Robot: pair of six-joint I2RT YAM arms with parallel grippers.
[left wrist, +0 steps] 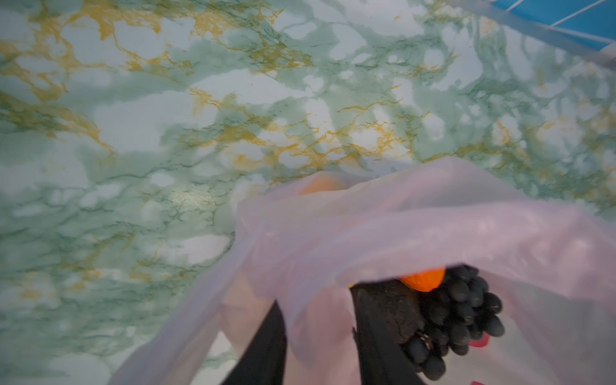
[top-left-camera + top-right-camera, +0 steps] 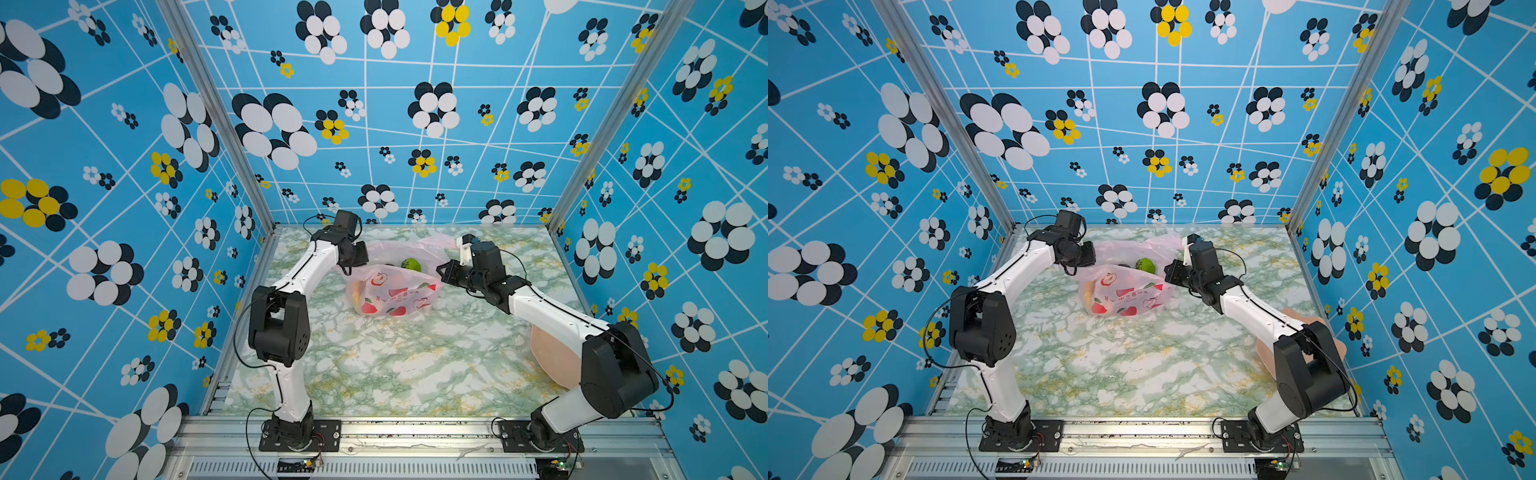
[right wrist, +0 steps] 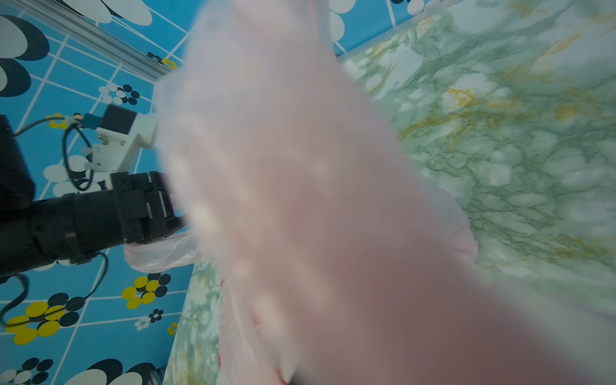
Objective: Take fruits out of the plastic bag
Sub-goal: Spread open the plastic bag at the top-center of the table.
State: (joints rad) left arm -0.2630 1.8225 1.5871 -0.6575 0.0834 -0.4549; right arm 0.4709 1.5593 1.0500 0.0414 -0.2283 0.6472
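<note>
In both top views the pink plastic bag (image 2: 390, 293) (image 2: 1125, 295) lies at the back middle of the marble table, its mouth facing up. A green fruit (image 2: 410, 263) (image 2: 1145, 264) shows at the mouth. My left gripper (image 2: 347, 269) (image 1: 316, 300) is at the bag's left rim, jaws apart, with loose film draped between the fingers (image 1: 266, 343). Just past them sit dark grapes (image 1: 466, 316), an orange (image 1: 425, 280) and a dark rough fruit (image 1: 393, 310). My right gripper (image 2: 441, 269) is shut on the bag's right rim; film covers the right wrist view.
A peach plate (image 2: 552, 357) lies at the table's right edge, partly under my right arm. Patterned walls with metal posts (image 2: 232, 137) close in the back and sides. Marble table (image 2: 395, 365) stretches in front of the bag.
</note>
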